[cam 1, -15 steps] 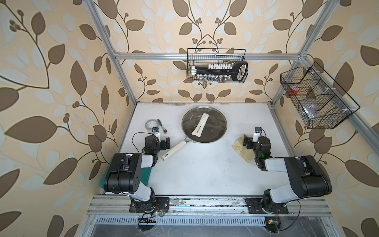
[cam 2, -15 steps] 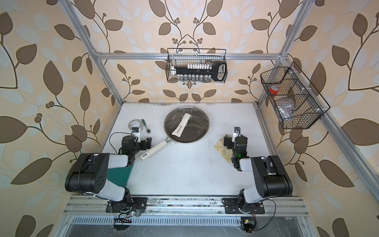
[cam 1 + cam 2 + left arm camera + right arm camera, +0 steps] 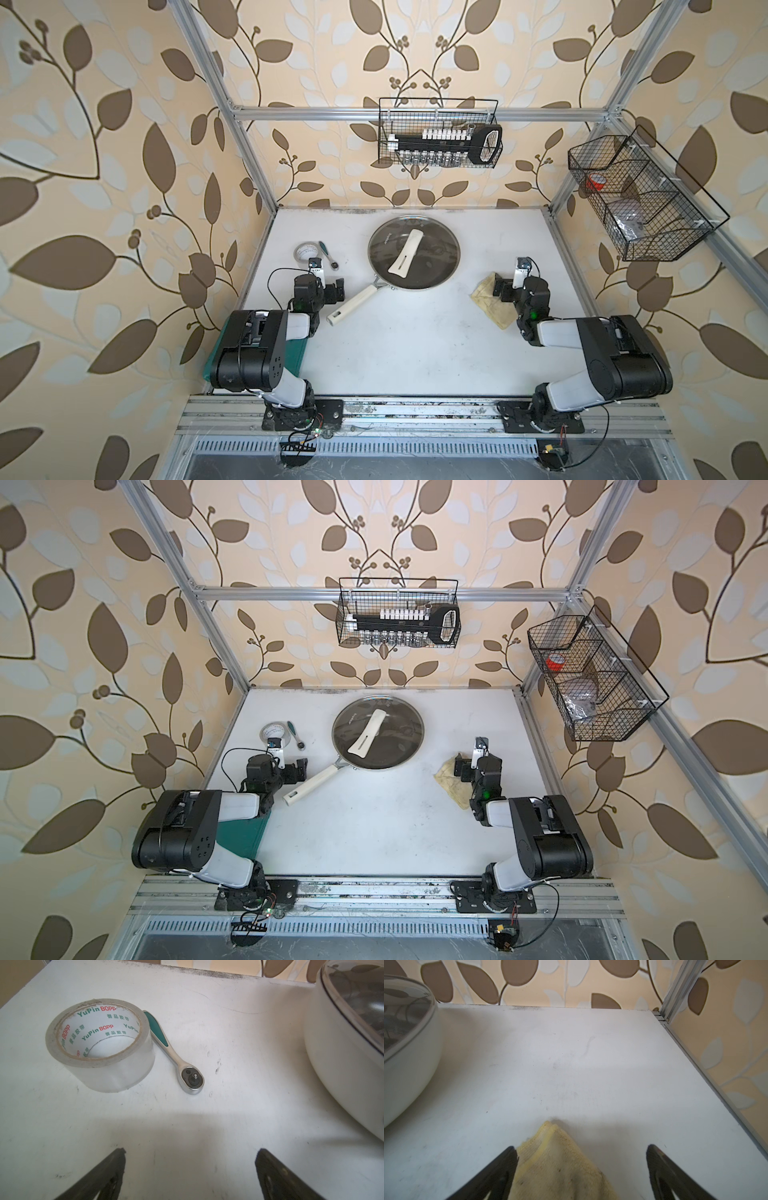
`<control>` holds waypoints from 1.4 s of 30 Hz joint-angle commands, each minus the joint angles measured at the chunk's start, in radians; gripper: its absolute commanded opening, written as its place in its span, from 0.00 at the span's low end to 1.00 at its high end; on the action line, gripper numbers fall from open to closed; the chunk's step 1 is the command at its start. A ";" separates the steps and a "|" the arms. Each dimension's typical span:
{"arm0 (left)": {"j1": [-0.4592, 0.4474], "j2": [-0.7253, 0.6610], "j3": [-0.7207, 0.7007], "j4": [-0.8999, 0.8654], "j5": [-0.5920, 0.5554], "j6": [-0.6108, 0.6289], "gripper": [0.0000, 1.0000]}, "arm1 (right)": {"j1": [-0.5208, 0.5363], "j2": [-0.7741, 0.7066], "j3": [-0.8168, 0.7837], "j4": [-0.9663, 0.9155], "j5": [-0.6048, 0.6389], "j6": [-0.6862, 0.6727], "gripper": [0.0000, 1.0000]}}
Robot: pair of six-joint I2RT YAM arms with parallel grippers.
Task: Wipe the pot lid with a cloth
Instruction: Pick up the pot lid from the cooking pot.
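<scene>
**Pot lid and cloth at rest, both grippers open.** The pot lid [image 3: 414,252], clear glass with a cream bar handle, sits on a frying pan [image 3: 342,1064] near the middle of the table's [image 3: 415,357] far edge. The cloth [image 3: 492,307] lies flat near the right edge, well apart from the lid. The right gripper [image 3: 581,1150] hangs low over the cloth's far corner. Its jaws are spread wide with the corner between them, and nothing is pinched. The left gripper [image 3: 190,1153], near the left edge, is likewise spread and empty over bare table, beside the pan's long handle [image 3: 353,305]. Toward the far-left corner, a tape roll [image 3: 99,1047] lies just beside a ratchet wrench [image 3: 176,1057].
</scene>
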 commanded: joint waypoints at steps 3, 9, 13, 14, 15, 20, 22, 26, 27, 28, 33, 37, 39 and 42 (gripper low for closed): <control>-0.010 -0.031 0.000 0.036 -0.015 0.009 0.99 | -0.009 -0.015 0.019 -0.010 -0.021 0.023 0.96; -0.010 -0.114 0.074 -0.146 -0.063 -0.003 0.99 | -0.028 -0.107 0.041 -0.111 -0.130 -0.009 0.96; -0.013 -0.149 0.137 -0.260 -0.049 0.003 0.99 | -0.026 -0.180 0.054 -0.188 -0.132 -0.013 0.96; -0.016 -0.159 0.158 -0.303 -0.049 0.003 0.99 | -0.026 -0.201 0.062 -0.215 -0.143 -0.017 0.96; -0.020 -0.169 0.179 -0.345 -0.050 0.006 0.99 | -0.023 -0.222 0.073 -0.250 -0.155 -0.030 0.96; -0.053 -0.224 0.271 -0.492 -0.056 0.004 0.99 | 0.000 -0.321 0.133 -0.425 -0.151 -0.059 0.96; -0.077 -0.248 0.302 -0.529 -0.055 -0.004 0.99 | 0.004 -0.363 0.145 -0.479 -0.153 -0.058 0.96; -0.151 -0.304 0.364 -0.618 -0.076 0.003 0.99 | 0.027 -0.445 0.167 -0.582 -0.148 -0.066 0.96; -0.170 -0.320 0.375 -0.637 -0.079 0.004 0.99 | 0.030 -0.468 0.172 -0.606 -0.156 -0.062 0.96; -0.187 -0.331 0.385 -0.653 -0.083 0.005 0.99 | 0.032 -0.488 0.179 -0.636 -0.168 -0.058 0.96; -0.286 -0.368 0.465 -0.765 -0.095 -0.005 0.99 | 0.039 -0.623 0.206 -0.806 -0.168 -0.002 0.96; -0.379 -0.328 0.563 -0.860 -0.136 -0.032 0.99 | 0.038 -0.696 0.249 -0.961 -0.162 0.078 0.96; -0.431 -0.280 0.618 -0.896 -0.136 -0.029 0.99 | 0.038 -0.723 0.280 -1.054 -0.180 0.111 0.96; -0.515 -0.187 0.696 -0.929 -0.136 0.003 0.99 | 0.039 -0.768 0.294 -1.132 -0.185 0.125 0.96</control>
